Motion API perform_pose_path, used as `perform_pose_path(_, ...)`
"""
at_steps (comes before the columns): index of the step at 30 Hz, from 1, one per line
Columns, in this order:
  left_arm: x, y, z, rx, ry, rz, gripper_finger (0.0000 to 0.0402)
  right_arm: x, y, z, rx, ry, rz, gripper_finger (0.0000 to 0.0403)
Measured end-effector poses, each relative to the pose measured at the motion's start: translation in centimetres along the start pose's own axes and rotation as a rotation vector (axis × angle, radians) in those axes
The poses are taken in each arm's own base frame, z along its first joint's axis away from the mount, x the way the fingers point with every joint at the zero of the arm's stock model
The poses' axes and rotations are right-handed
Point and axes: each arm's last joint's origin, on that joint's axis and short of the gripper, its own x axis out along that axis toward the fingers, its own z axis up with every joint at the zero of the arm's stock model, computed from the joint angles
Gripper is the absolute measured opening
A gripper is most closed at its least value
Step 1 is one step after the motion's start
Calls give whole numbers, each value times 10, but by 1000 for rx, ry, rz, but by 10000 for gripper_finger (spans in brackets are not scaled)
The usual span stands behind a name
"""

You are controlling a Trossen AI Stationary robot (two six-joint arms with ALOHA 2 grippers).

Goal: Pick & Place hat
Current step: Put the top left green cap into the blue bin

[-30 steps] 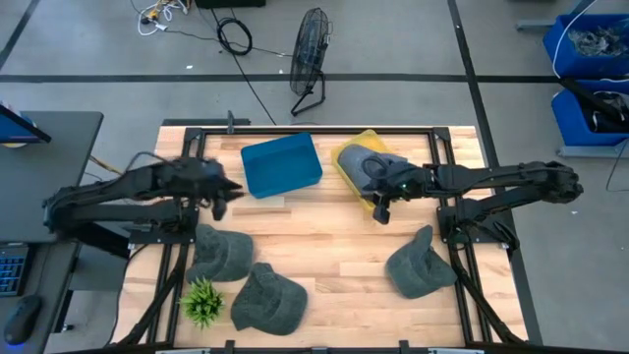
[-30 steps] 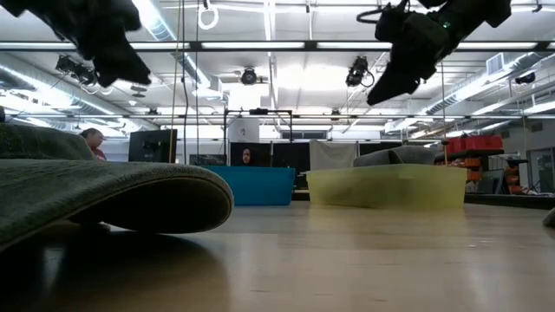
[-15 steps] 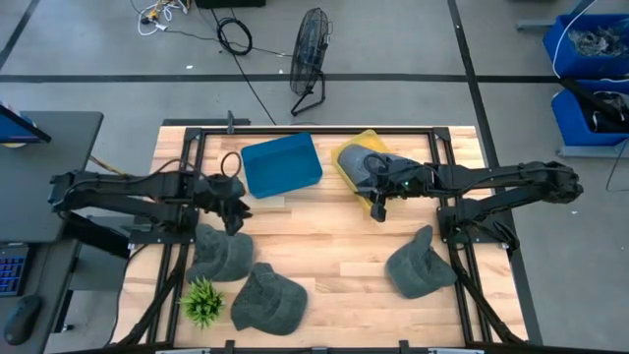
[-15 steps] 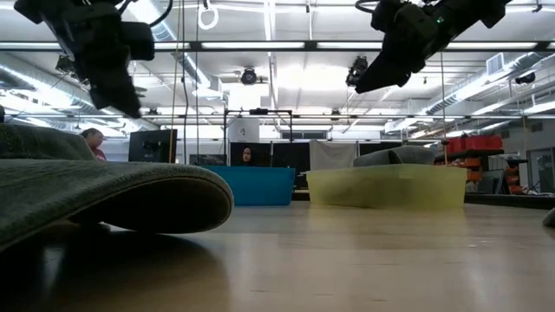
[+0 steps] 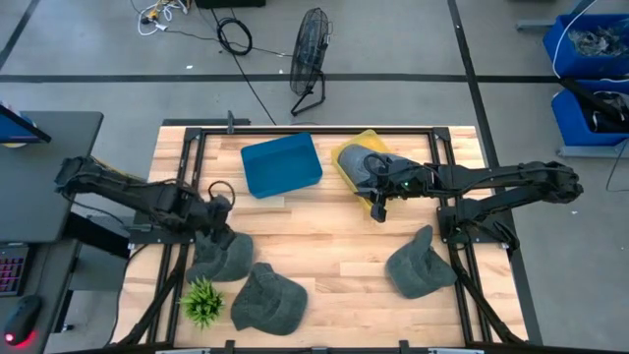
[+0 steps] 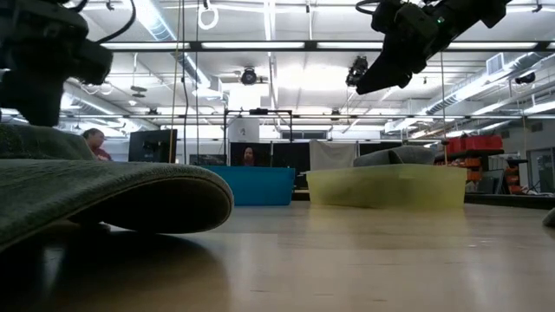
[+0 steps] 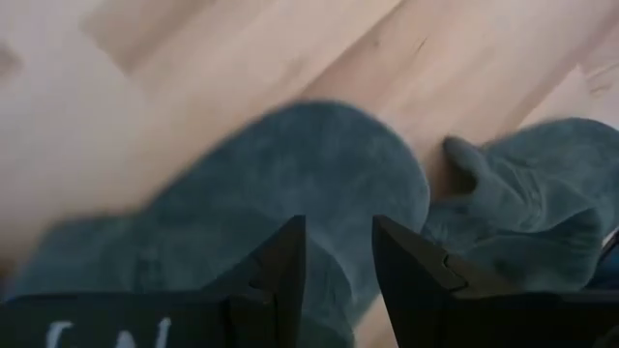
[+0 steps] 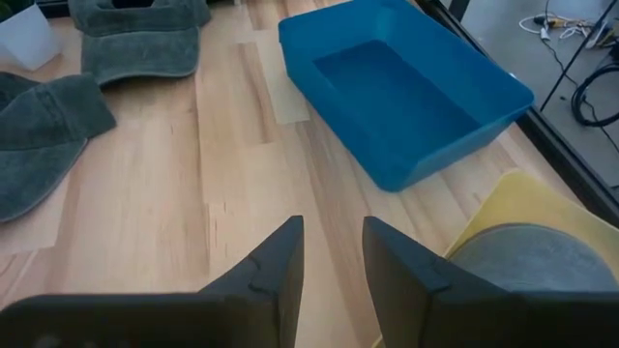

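Hovering narrowly parted right above the hat (image 5: 222, 256), your left hand (image 5: 217, 225) is nearer; right hand (image 5: 379, 207) waits, slightly open.

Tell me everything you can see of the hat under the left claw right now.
The hat is a grey-green cap of soft, suede-like cloth, with a rounded crown and a brim. It lies flat on the wooden table at its left side, just above the small plant and beside a second cap, which it touches or slightly overlaps. The left claw hangs over its top edge, fingers slightly apart, not gripping it.
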Motion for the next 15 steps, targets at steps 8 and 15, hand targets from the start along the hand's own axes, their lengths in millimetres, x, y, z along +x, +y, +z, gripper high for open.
perform_pose_path(8, 11, -12, -26, -175, 84, 56, 124, 0, 0, 0, 5, 1, 0, 112)
perform_pose_path(15, 29, -19, -44, -315, 104, 196, 124, 0, 0, 0, 4, 5, -1, 120)
